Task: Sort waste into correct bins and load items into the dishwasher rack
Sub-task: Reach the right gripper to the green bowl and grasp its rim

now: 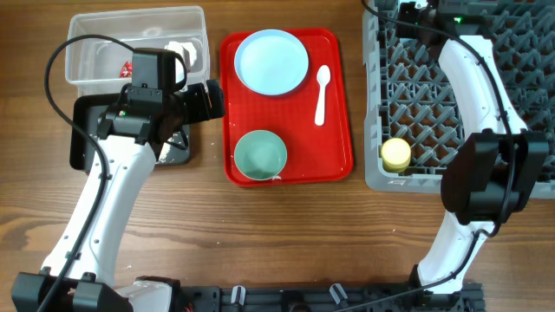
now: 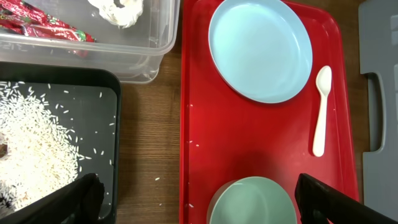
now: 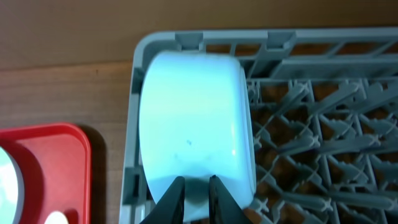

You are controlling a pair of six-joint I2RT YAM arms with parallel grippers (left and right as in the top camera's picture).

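Right gripper [image 3: 198,199]: fingers nearly together, in front of light-blue bowl [image 3: 193,106]
Light-blue bowl: standing on edge in corner of dishwasher rack [image 3: 323,124]
Left gripper [image 2: 199,202]: fingers wide apart, holding nothing
Mint-green bowl [image 2: 252,202]: on red tray [image 2: 249,143]

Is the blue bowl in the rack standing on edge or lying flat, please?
On edge: the blue bowl stands on its side in a corner of the rack, the right gripper in front of it.
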